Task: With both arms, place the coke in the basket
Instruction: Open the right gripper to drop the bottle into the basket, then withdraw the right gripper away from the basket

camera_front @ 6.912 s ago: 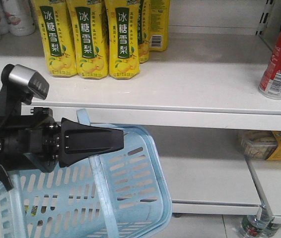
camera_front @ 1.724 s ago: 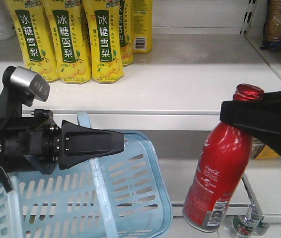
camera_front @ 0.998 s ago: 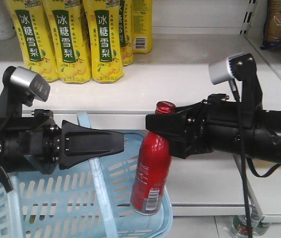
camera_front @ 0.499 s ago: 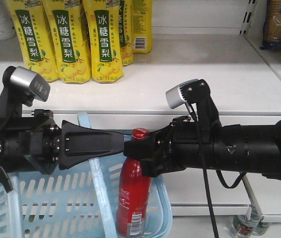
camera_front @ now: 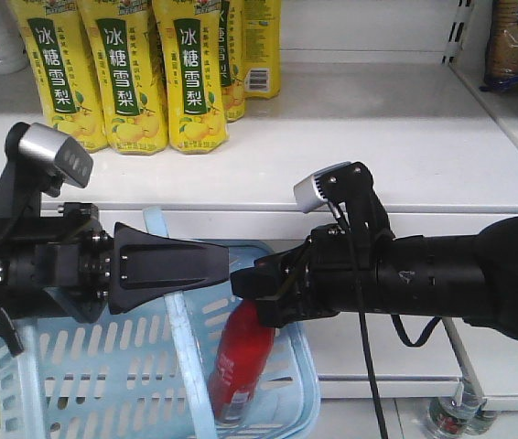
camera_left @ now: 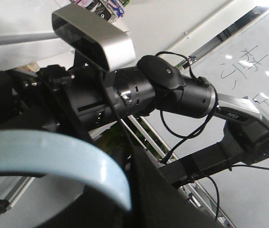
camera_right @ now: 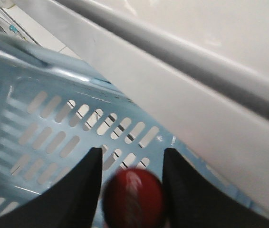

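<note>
coke [camera_front: 241, 357]: glossy red, smooth
basket [camera_front: 307, 393]: smooth light-blue plastic, faint sheen
my right gripper [camera_front: 252, 291]: matt black
my camera housing [camera_front: 317, 187]: silver-grey, satin

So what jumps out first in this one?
The red coke bottle, blurred and tilted, is partly inside the light blue basket at bottom centre. Just above it two black grippers nearly meet tip to tip: the left gripper on the basket's handle, the right gripper over the bottle's cap. Yellow drink bottles line the shelf behind.
</note>
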### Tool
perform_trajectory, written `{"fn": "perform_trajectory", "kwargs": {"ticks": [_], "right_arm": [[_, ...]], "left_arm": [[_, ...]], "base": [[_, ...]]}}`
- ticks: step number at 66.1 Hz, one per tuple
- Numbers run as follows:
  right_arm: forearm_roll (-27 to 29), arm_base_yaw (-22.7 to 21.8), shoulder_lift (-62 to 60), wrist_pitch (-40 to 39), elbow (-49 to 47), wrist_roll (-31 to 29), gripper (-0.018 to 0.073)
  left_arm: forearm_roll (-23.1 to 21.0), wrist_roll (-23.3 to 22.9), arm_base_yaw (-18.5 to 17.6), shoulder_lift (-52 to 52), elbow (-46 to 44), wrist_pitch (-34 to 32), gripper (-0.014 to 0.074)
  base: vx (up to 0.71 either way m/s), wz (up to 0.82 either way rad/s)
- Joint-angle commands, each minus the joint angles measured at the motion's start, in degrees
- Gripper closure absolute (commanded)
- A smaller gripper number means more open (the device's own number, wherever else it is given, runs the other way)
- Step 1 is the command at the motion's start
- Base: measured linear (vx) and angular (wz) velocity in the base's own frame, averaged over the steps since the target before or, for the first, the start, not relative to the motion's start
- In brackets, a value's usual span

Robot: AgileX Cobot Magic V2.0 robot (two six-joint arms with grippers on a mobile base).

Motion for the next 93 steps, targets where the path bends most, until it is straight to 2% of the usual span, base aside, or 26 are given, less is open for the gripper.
{"fn": "perform_trajectory", "kwargs": {"ticks": [1, 8, 15, 23, 30, 34, 41, 49, 57, 66, 78, 93], "right_arm": [[1.76, -0.38, -2.02, 0.18, -1.90, -0.41, 0.0140], [0.43, -0.38, -2.08, 0.18, -1.90, -0.19, 0.0097], [-1.34, -0.38, -2.65, 1.04, -1.90, 1.27, 0.0095], [-7.30, -0.38, -4.46, 1.27, -1.90, 6.02, 0.0123], [-16.35, -0.38, -7.32, 1.34, -1.90, 14.29, 0.0192], [-23.74, -0.38, -9.33, 1.80, -1.90, 19.92, 0.0244], [-38.32, -0.38, -13.77, 4.34, -1.90, 32.35, 0.0398], [-50.37, -0.38, -20.43, 7.32, -1.90, 41.45, 0.0575], [-58.97, -0.38, -27.70, 9.53, -1.90, 47.57, 0.0567], [-63.08, -0.38, -37.59, 8.75, 1.11, 51.36, 0.0564], [-64.39, -0.38, -52.36, 3.16, 12.63, 52.94, 0.0564], [-70.73, -0.38, -64.32, -0.94, 20.13, 59.77, 0.0564]], "left_arm": [[-6.50, 0.99, -0.24, -1.84, -1.78, -10.93, 0.0603], [-6.50, 0.99, -0.24, -1.84, -1.78, -10.93, 0.0603], [-6.50, 0.99, -0.24, -1.84, -1.78, -10.93, 0.0603], [-6.50, 0.99, -0.24, -1.84, -1.78, -10.93, 0.0603], [-6.50, 0.99, -0.24, -1.84, -1.78, -10.93, 0.0603], [-6.50, 0.99, -0.24, -1.84, -1.78, -10.93, 0.0603], [-6.50, 0.99, -0.24, -1.84, -1.78, -10.93, 0.0603], [-6.50, 0.99, -0.24, -1.84, -1.78, -10.93, 0.0603], [-6.50, 0.99, -0.24, -1.84, -1.78, -10.93, 0.0603], [-6.50, 0.99, -0.24, -1.84, -1.78, -10.93, 0.0603], [-6.50, 0.99, -0.24, -1.84, -1.78, -10.93, 0.0603], [-6.50, 0.99, -0.24, -1.84, -1.78, -10.93, 0.0603]], "base": [[0.00, 0.00], [0.00, 0.00], [0.00, 0.00], [0.00, 0.00], [0.00, 0.00], [0.00, 0.00], [0.00, 0.00], [0.00, 0.00], [0.00, 0.00], [0.00, 0.00], [0.00, 0.00], [0.00, 0.00]]}}
